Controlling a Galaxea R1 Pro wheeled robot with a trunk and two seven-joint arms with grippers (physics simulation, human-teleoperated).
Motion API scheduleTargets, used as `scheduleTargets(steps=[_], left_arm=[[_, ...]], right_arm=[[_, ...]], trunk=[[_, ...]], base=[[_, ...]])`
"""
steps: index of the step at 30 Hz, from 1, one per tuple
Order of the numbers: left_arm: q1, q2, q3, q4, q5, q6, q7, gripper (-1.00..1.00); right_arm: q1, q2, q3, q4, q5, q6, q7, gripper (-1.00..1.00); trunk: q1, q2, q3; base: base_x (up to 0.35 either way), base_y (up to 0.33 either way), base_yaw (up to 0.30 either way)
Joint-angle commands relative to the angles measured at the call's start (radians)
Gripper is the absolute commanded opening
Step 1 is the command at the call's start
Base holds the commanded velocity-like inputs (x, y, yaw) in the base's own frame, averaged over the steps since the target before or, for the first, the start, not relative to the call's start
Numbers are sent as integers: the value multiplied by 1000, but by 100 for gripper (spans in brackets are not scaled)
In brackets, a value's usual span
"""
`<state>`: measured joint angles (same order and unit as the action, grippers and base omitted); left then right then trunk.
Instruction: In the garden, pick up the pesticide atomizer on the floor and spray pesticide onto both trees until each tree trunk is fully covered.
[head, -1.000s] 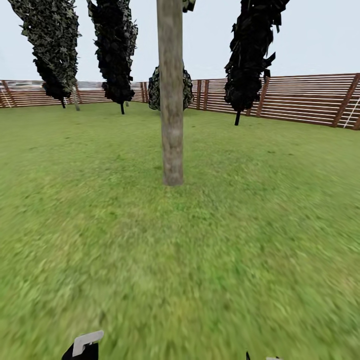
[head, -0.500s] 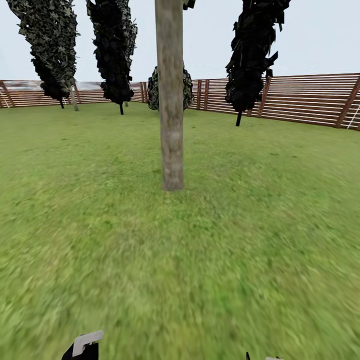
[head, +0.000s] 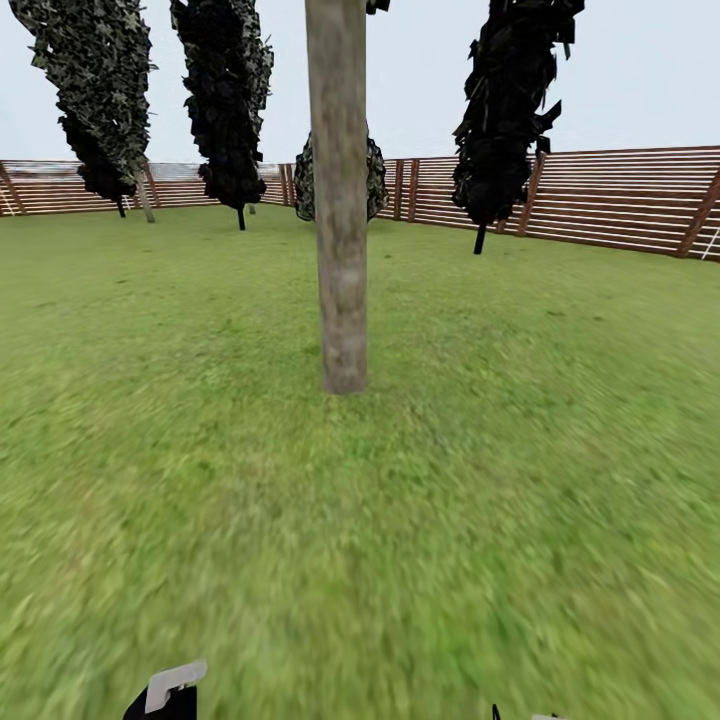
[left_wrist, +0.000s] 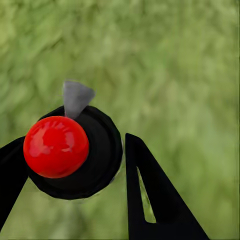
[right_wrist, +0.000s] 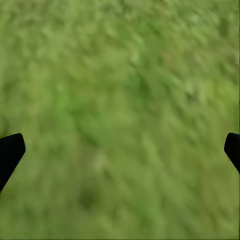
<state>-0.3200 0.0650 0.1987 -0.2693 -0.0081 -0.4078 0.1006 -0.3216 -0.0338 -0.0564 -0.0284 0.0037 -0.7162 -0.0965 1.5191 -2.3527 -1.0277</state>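
A thick, mottled grey-tan tree trunk (head: 340, 200) rises from the grass floor (head: 400, 560) straight ahead, and its crown is cut off at the head view's top edge. The pesticide atomizer (left_wrist: 102, 150) has a black body, a round red cap and a grey nozzle. My left gripper (left_wrist: 72, 150) is shut on it, with one black finger on each side. The atomizer's grey nozzle (head: 175, 682) pokes up at the head view's bottom left. My right gripper (right_wrist: 120, 145) hangs open over bare grass, with nothing between its fingers.
Dark narrow cypresses (head: 228, 100) (head: 505, 110) stand behind the trunk on both sides. A brown slat fence (head: 610, 200) rings the lawn at the back. Open grass lies between me and the trunk.
The whole head view has shifted: the camera has moved closer to the trunk, whose base sits lower and looks larger. The atomizer stays in my left gripper.
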Motion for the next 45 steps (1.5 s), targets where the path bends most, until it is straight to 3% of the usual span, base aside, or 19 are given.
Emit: scheduleTargets(steps=[1,45], left_arm=[[-1,0,-1,1,-1,-3,3,-100],[-1,1,-1,1,-1,-3,3,-100]], right_arm=[[-1,0,-5,1,1,-3,1,100],[-1,0,-5,1,1,-3,1,100]], trunk=[[0,0,-1],[0,0,-1]], base=[[334,0,0],[334,0,0]])
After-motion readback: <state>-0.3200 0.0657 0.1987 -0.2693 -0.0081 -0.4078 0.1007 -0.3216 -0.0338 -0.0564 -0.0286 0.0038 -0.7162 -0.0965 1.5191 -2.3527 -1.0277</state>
